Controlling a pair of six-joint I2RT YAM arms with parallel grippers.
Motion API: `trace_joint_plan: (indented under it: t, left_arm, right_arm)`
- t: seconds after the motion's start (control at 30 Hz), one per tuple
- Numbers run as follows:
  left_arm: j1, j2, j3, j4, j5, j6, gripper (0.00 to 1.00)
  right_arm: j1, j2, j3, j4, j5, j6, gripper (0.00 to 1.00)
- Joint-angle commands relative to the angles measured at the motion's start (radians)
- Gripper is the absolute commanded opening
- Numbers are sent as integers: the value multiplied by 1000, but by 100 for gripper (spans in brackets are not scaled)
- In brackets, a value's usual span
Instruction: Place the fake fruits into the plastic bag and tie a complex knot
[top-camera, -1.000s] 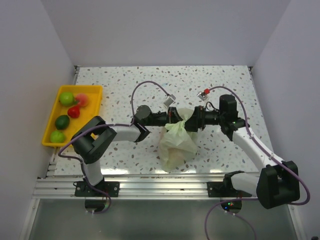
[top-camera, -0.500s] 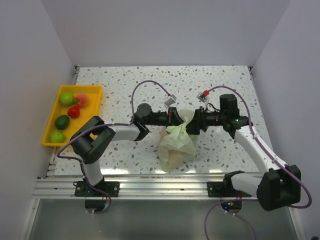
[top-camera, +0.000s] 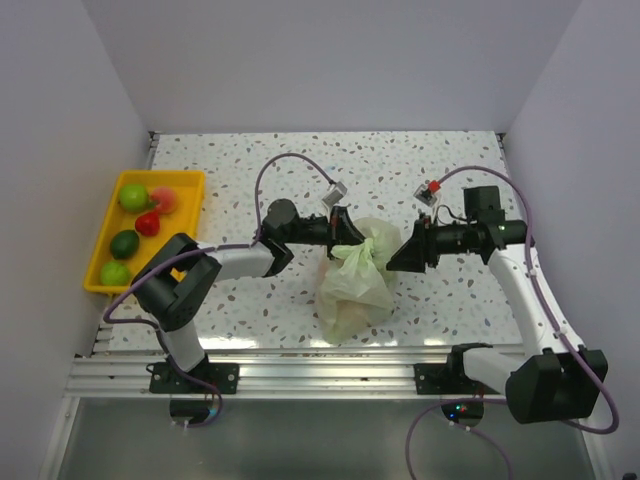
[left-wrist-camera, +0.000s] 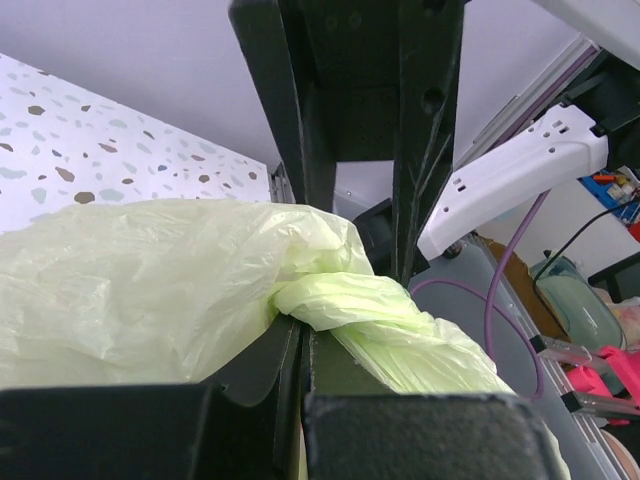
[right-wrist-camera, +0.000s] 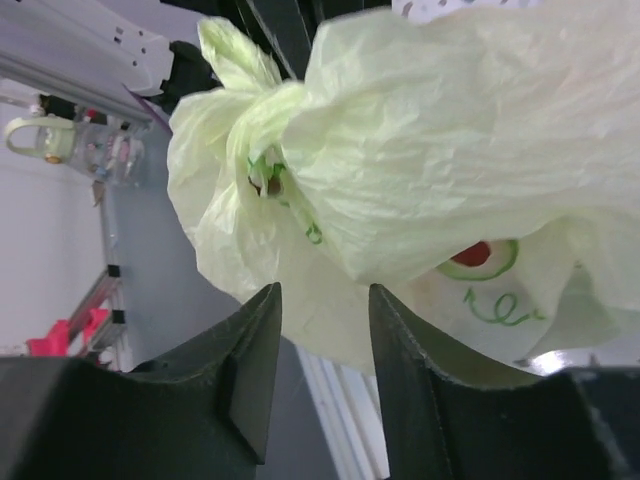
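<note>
At the left edge of the top view, a shallow yellow tray holds five fake fruits: a green one at its upper end, a pink-orange one beside it, a red one below, then two more green. Toward the centre, the left gripper is clamped narrow on the twisted neck of the plastic bag, pinching the plastic just beside the knot. The bag bulges on the speckled table at centre frame; its contents cannot be made out. It is printed with a green avocado outline with a red pit and a green squiggle, not legible as letters. On the right, the right gripper is slightly parted, gripping nothing, just beside the bag.
</note>
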Motion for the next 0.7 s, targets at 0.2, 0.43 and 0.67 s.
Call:
trace_joint_plan:
  t: [0.2,0.43,0.67]
  left_arm:
    - [8,-22,45,-3,12,33,0]
    - [8,-15,47,-12,19,41,0]
    - [8,-23,35,-58,23,70,0]
  right_arm:
    - [7,-87,-165,204,17,84,28]
    - [10,-56,-239,580,131,357,27]
    - [13,-99,-240,760,103,509,35]
